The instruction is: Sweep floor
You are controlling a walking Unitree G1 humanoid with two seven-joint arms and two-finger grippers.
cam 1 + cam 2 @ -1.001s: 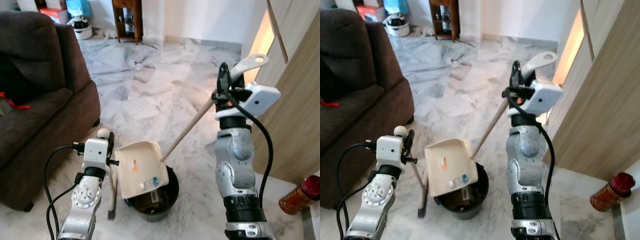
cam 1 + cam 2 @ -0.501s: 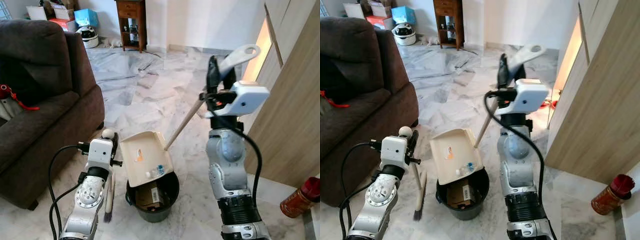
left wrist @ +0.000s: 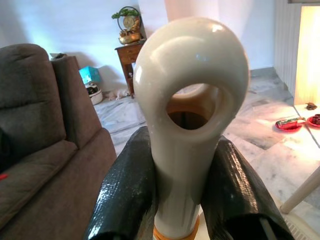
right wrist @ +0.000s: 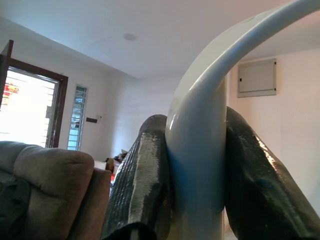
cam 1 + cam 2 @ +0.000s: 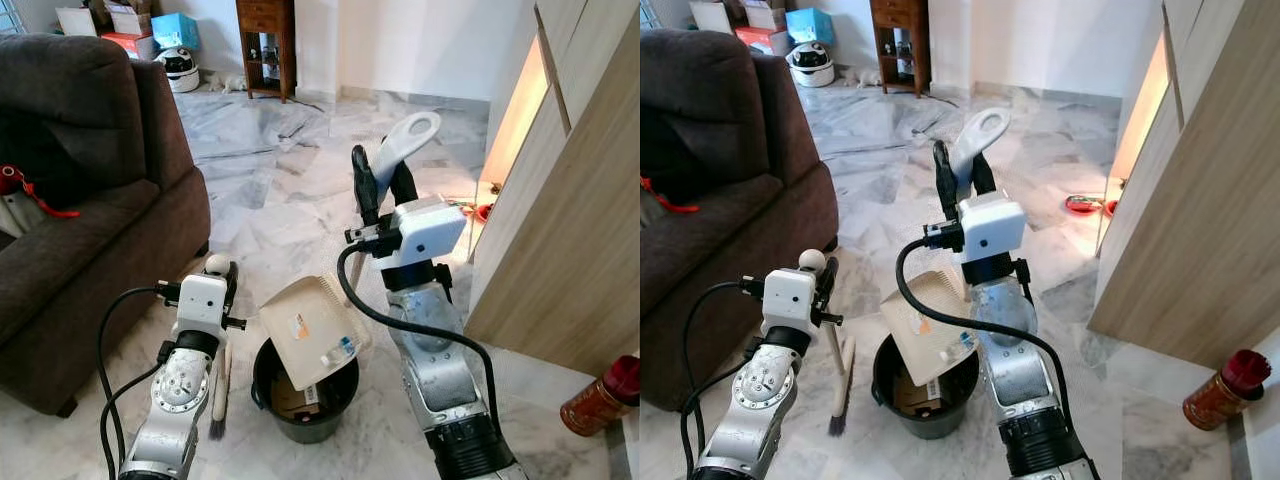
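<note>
My right gripper [image 5: 378, 186] is shut on the long handle [image 5: 404, 142] of a cream dustpan [image 5: 312, 330]. The pan is tipped steeply over a black bin [image 5: 305, 402], and scraps [image 5: 343, 350] lie at its lower edge. In the right wrist view, black fingers [image 4: 142, 180] clamp the pale handle [image 4: 200, 150]. My left gripper [image 5: 226, 284] is shut on a small brush [image 5: 218, 395] that hangs upright left of the bin, bristles near the floor. The left wrist view has the brush's ring-ended handle [image 3: 192, 100] squeezed between the fingers [image 3: 127, 195].
A dark brown sofa [image 5: 80, 200] stands close on the left. A wooden cabinet wall [image 5: 590, 220] runs along the right, with a red-capped bottle [image 5: 600, 395] at its foot. Red dishes [image 5: 1080, 203] lie on the marble floor beyond. A wooden side table [image 5: 265, 45] stands far back.
My right arm has swung left with the handle, tipping the dustpan steeper over the bin. The scraps have stayed about where they were on the pan. The left arm holds still.
</note>
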